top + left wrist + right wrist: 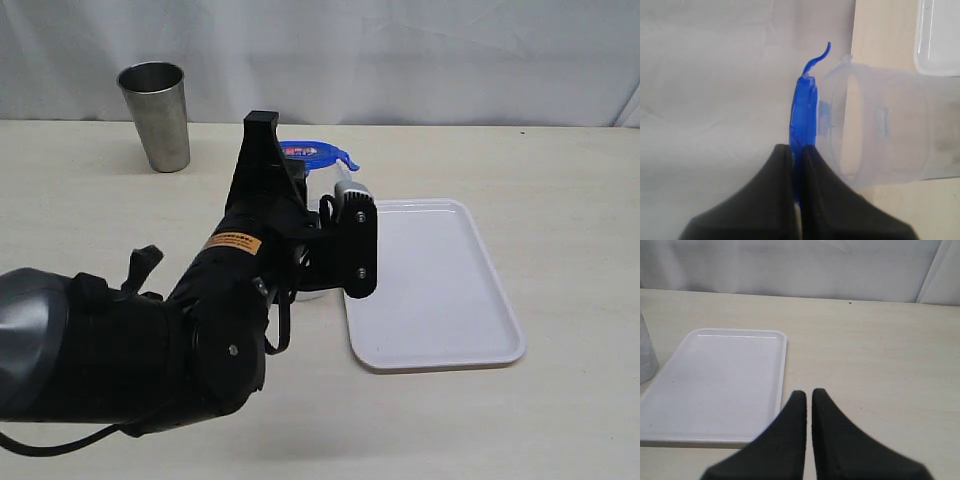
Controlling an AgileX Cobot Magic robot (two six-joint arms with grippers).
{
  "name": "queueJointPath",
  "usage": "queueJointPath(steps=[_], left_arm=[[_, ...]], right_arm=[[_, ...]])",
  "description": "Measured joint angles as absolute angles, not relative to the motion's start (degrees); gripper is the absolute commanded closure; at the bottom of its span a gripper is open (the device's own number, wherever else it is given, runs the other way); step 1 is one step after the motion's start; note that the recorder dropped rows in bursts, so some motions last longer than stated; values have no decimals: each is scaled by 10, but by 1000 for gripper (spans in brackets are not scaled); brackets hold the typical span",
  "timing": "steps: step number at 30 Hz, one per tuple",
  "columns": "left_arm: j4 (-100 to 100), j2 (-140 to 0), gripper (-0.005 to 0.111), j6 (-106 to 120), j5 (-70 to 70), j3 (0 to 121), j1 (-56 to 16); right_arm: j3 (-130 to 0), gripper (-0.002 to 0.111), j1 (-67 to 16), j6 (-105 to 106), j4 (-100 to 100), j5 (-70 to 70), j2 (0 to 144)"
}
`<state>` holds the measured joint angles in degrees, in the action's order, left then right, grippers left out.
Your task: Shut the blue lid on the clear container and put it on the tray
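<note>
My left gripper (797,148) is shut on the rim of the blue lid (805,107), which shows edge-on in the left wrist view, one flap curling outward. The lid sits close against the open mouth of the clear container (880,135), with a thin gap between them. In the exterior view the lid (315,153) lies level over the container (316,183), most of which my left arm hides. The white tray (430,280) lies just right of the container, with nothing on it. My right gripper (809,392) is shut on nothing, above the table beside the tray (715,385).
A steel cup (157,115) stands upright at the back left of the table. My bulky left arm (200,320) fills the front left of the exterior view. A white cloth backdrop runs along the table's far edge.
</note>
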<state>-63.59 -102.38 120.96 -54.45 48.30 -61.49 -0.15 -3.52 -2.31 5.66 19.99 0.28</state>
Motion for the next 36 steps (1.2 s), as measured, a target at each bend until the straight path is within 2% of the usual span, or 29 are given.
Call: queueJointPath(steps=[27,36], left_arm=[[-664,-1024,107,1210,-585,483,-615],[-641,-1024,107,1210,-591,483,-647]], right_arm=[[-2,104,-35,-23,57,200,3],[-2,104,-35,-23,57,200,3]])
